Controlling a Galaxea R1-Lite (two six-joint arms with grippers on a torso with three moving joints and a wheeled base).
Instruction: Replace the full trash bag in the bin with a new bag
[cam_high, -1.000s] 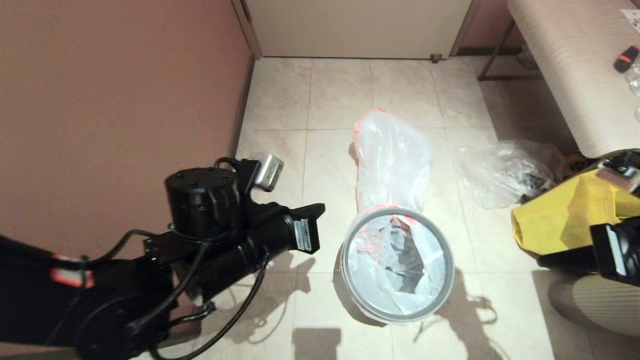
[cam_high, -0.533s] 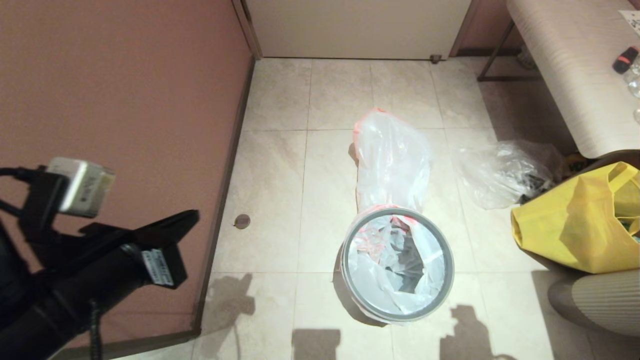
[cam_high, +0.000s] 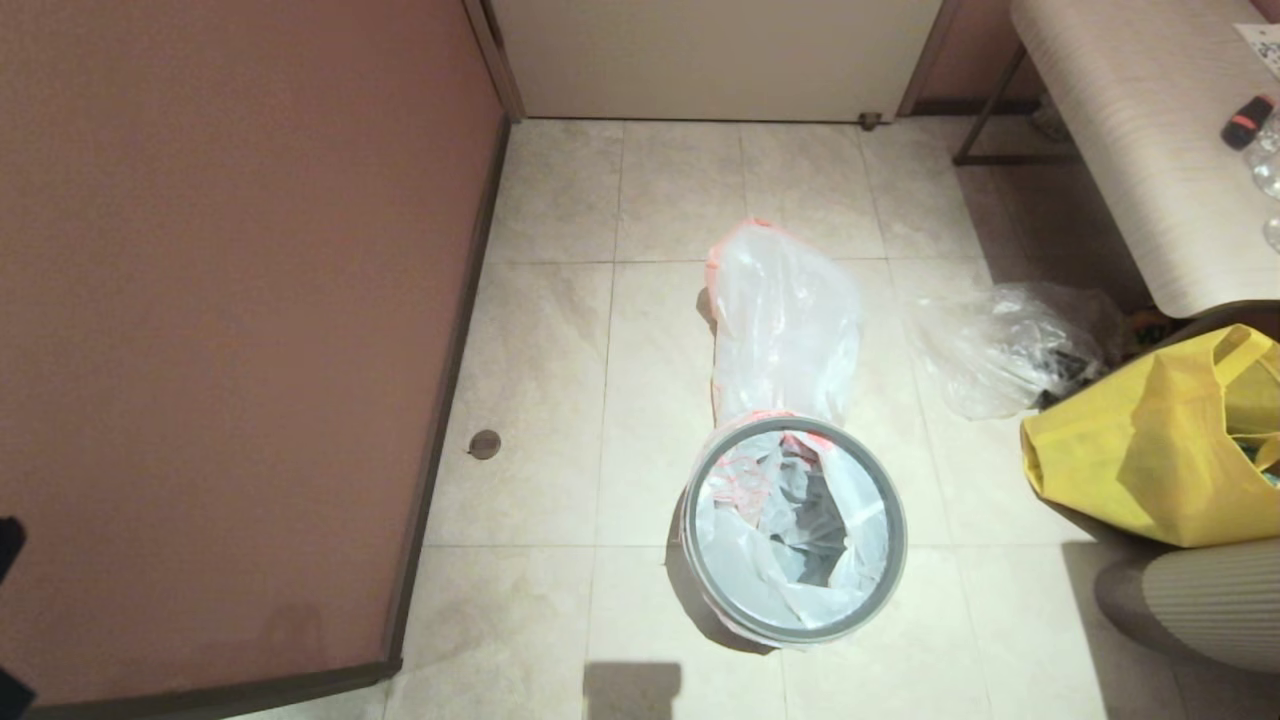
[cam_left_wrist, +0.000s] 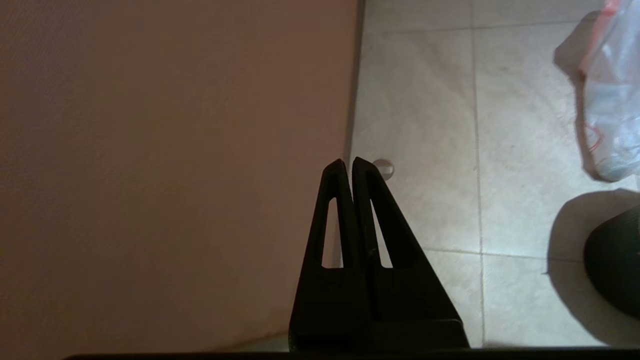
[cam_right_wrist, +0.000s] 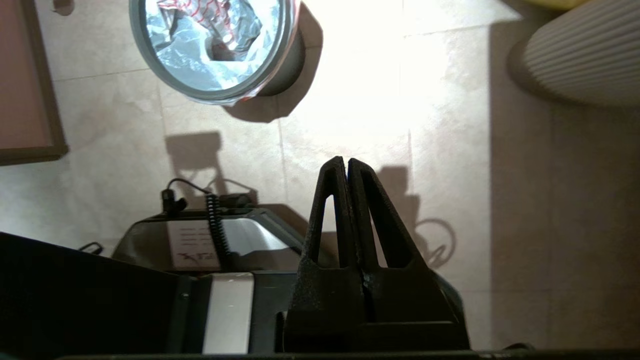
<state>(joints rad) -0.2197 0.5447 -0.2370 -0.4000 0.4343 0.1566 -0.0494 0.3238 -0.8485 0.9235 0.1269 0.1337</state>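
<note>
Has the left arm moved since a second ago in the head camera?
Yes. It has pulled back from beside the bin, sweeping left across the wall and out of the head view.

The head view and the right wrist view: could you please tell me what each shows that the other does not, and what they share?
Only the head view shows the full trash bag lying on the floor behind the bin, the clear plastic bag, most of the yellow tote and the door; neither claw appears there.

Only the right wrist view shows the right claw, shut and empty above bare tiles, and the robot's base.

Both show the bin, its grey ring holding the new bag with red print, and the brown wall.
</note>
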